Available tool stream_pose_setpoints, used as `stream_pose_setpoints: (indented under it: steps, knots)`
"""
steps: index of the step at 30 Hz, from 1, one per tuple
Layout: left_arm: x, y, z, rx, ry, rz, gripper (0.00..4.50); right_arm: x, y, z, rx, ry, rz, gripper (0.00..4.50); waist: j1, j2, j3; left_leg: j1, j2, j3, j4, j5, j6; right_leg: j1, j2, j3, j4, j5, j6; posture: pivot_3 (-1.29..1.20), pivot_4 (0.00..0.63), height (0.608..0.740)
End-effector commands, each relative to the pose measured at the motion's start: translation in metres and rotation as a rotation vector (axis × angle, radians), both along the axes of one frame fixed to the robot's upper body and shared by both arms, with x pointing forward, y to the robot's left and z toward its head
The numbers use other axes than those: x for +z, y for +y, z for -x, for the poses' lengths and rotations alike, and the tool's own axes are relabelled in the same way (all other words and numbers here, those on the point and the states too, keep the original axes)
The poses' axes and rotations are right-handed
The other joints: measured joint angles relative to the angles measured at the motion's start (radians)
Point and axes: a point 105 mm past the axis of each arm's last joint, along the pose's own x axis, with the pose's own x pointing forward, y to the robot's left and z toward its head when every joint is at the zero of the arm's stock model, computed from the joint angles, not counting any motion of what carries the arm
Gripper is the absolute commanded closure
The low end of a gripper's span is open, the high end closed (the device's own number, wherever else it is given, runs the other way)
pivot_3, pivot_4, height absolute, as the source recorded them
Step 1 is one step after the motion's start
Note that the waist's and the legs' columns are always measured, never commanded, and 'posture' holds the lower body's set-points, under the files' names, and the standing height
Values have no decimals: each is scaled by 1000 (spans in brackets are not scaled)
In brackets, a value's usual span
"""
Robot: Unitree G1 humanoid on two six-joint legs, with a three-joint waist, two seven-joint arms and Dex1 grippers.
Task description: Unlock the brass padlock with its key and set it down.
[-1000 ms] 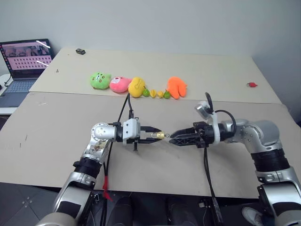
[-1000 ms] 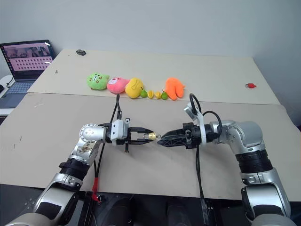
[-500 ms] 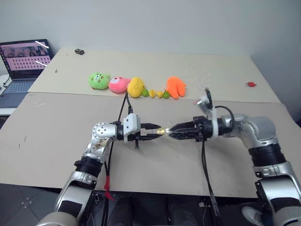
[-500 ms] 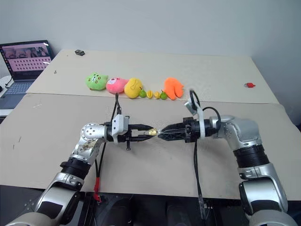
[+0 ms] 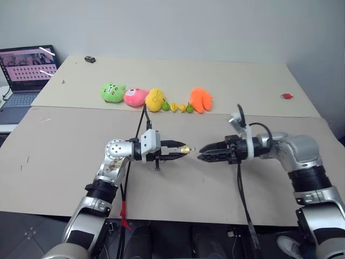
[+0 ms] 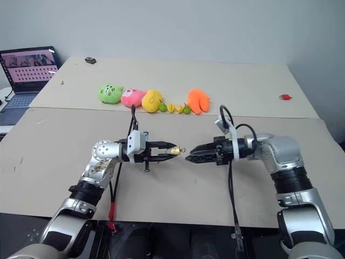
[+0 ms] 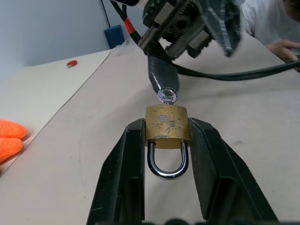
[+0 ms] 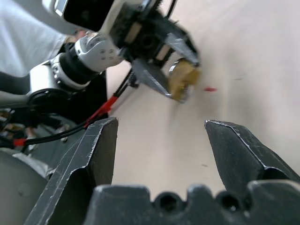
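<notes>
Left wrist view: my left gripper squeezes the brass padlock between its two black fingers. The silver loop of the lock points back toward my wrist. The key sticks out of the far end of the lock. My right gripper is just past the key, not touching it. Its fingers are spread apart and hold nothing. Both grippers hang above the tan table and point at each other. Far back on the table sits a row of soft toys. A laptop stands off to my left.
</notes>
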Motion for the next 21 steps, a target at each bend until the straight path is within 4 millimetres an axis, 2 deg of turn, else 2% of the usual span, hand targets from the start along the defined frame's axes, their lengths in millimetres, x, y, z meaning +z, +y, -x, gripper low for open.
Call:
stream_pose_setpoints:
  steps: [1, 11, 21]
  knots:
    - [10, -1, 3, -9, -35, 29, 3664, 10, 6, 3, 18, -24, -30, 954, 1, 0, 0, 0, 0, 0, 0, 0, 0, 0, 0, 0, 0, 0, 0, 0, 150, 722]
    - [7, -2, 7, -20, -30, 25, 3664, 14, 9, -8, 4, -53, -22, 954, 1, 0, 0, 0, 0, 0, 0, 0, 0, 0, 0, 0, 0, 0, 0, 0, 150, 722]
    - [5, -2, 8, -14, -22, 31, 3664, 20, 9, -7, 33, -52, -23, 954, 1, 0, 0, 0, 0, 0, 0, 0, 0, 0, 0, 0, 0, 0, 0, 0, 150, 722]
